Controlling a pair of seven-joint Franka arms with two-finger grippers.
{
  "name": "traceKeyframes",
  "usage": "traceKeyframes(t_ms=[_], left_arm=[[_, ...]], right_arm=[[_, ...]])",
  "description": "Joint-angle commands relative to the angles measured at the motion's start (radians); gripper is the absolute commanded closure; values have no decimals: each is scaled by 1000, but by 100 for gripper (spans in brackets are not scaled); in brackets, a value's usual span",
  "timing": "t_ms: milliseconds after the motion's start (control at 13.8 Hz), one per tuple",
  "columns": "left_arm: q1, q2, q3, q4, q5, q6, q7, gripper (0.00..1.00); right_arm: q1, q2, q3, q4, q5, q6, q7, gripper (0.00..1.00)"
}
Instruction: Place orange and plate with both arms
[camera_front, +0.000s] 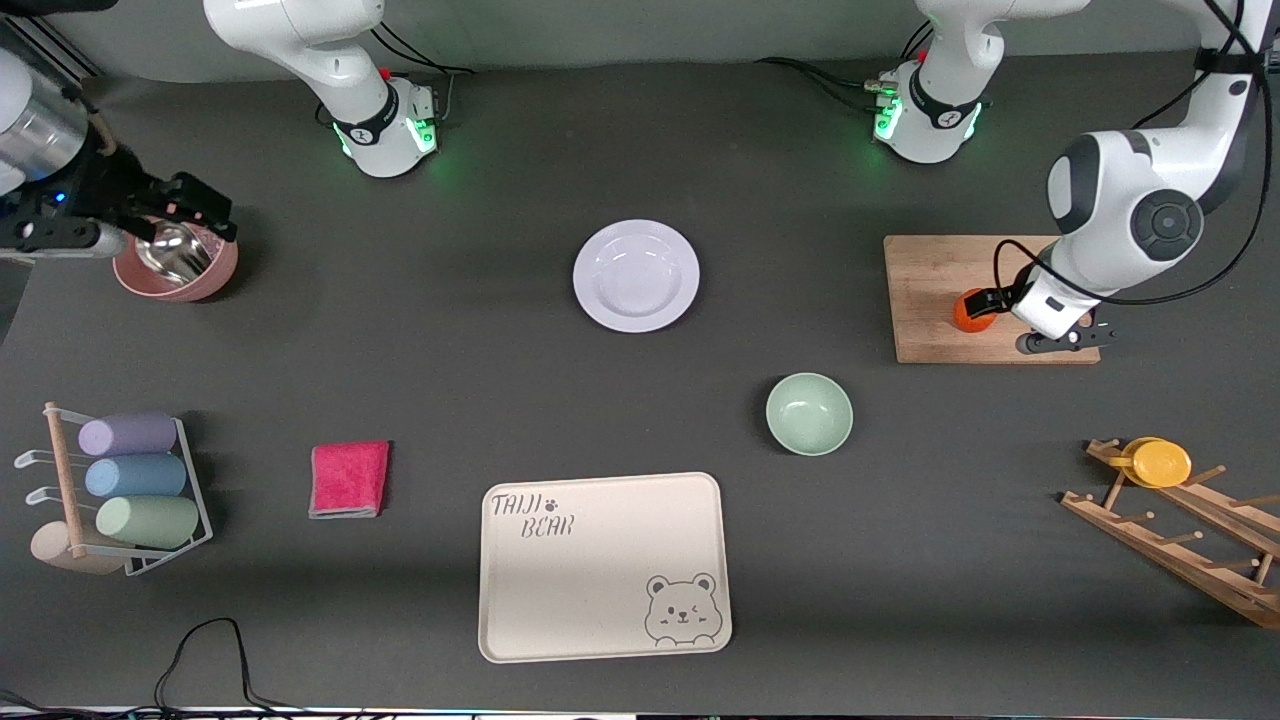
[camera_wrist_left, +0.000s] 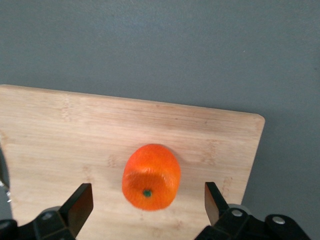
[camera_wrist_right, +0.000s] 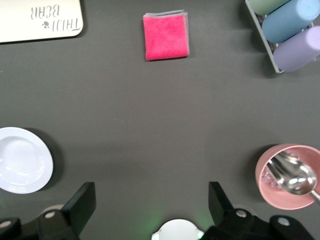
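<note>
Closest to the camera, bottom center of the front view, sits the cream bear tray (camera_front: 604, 566), with a folded pink cloth (camera_front: 349, 479) up and toward the lower left of the frame from it, and a rack of pastel cups (camera_front: 125, 480) at the lower left edge. Just above the tray's upper corner, center-right, is the mint-green bowl (camera_front: 809, 413). So the plate (camera_front: 636, 275) is sitting bare in the upper middle of the frame, nobody touching it. Over at the right side there's a wooden cutting board (camera_front: 930, 300) with the orange (camera_front: 970, 311) resting on it, stem spot facing the wrist cam. Left gripper (camera_wrist_left: 149, 202) hangs right over that orange with its fingers spread wide, one on each side, neither touching the fruit. Right gripper (camera_wrist_right: 151, 202) is up at the upper left of the front view, over the pink bowl (camera_front: 176, 262) that has a metal spoon (camera_wrist_right: 294, 175) in it, fingers apart too and holding nothing. Lower right corner has a wooden peg rack (camera_front: 1180, 530) with a yellow-orange cup (camera_front: 1158, 462) on it.
</note>
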Motion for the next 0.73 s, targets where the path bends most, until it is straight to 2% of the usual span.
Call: traceKeyframes(t_ms=[0,218,436,655], left_arm=[[3,7,-3,-77,9,120,12,1],[2,28,-3,-119,10,193,14,1],[2,35,-3,-128,9,201,14,1],[2,45,-3,-139,9,219,14,3]], right_arm=[[72,-104,-6,-130,17,67,102,0],[136,-199,-3,-259,21,122,192,0],[243,-265,-2,-348,21,154,338,0],[313,-288,29,-384,21,167,419,0]])
